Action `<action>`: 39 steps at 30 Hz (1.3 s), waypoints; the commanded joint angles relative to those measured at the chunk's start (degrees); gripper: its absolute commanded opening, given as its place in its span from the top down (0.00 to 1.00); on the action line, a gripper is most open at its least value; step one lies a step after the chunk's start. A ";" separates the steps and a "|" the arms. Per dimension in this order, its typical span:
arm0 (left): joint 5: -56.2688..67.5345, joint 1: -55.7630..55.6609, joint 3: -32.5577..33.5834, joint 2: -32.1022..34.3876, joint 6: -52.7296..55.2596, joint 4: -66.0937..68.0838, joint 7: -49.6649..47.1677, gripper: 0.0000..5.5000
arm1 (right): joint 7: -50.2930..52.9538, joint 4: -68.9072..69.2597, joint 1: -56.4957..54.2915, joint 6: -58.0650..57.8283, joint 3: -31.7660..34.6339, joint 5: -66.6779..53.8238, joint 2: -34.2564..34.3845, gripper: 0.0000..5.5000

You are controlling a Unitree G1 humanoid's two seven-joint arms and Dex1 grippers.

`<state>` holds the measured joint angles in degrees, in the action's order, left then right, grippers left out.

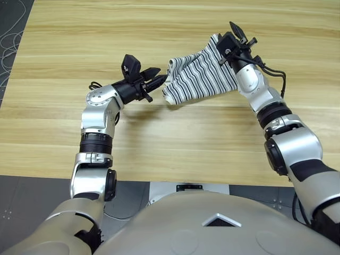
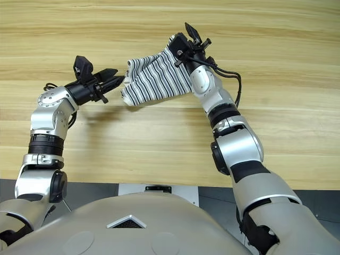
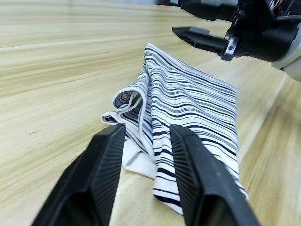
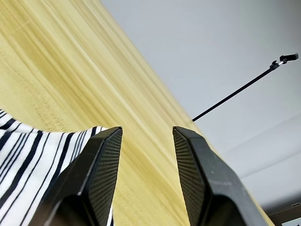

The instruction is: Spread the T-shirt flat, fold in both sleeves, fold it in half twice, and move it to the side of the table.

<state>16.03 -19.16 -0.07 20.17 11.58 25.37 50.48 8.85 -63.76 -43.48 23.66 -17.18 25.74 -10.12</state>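
shirt point(image 1: 196, 77) bunched mid table point(image 1: 159, 138), off near edge | left gripper point(image 1: 158, 75) spread at its left end, right gripper point(image 1: 241, 33) spread at far-right corner | we read: staged to pull it flat

T-shirt point(image 1: 196, 74) white, dark navy stripes; table point(image 1: 159, 138) light wood grain.

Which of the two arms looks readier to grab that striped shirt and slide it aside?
Probably the left. The left gripper is open with the T-shirt's bunched edge between its fingers. The right gripper, also open, points past the far corner, with bare table between its fingers.
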 commanded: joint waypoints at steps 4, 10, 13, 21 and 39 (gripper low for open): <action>-6.18 -1.35 0.72 -3.19 -12.65 3.15 -11.44 0.62 | 4.64 8.90 2.45 6.09 -2.05 2.31 0.98 0.64; -11.41 -7.84 4.61 -6.85 -27.17 18.87 -31.02 0.62 | -3.93 1.29 4.82 7.96 -2.34 -1.94 8.53 0.64; -10.97 -9.03 5.68 -7.92 -30.77 23.74 -33.07 0.62 | -8.94 -5.10 6.03 5.69 0.10 -5.60 12.18 0.64; -9.26 -8.51 7.68 -6.86 -34.60 27.18 -30.73 0.62 | -14.69 -10.91 9.67 1.96 3.40 -9.36 14.87 0.64; -8.38 -10.11 11.47 -6.68 -37.96 37.46 -34.11 0.62 | -19.32 -9.92 12.90 -1.10 16.62 -19.43 2.42 0.64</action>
<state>7.64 -27.86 10.92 13.09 -25.76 61.49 17.28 -10.32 -71.22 -35.48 26.16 -1.36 6.45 -3.82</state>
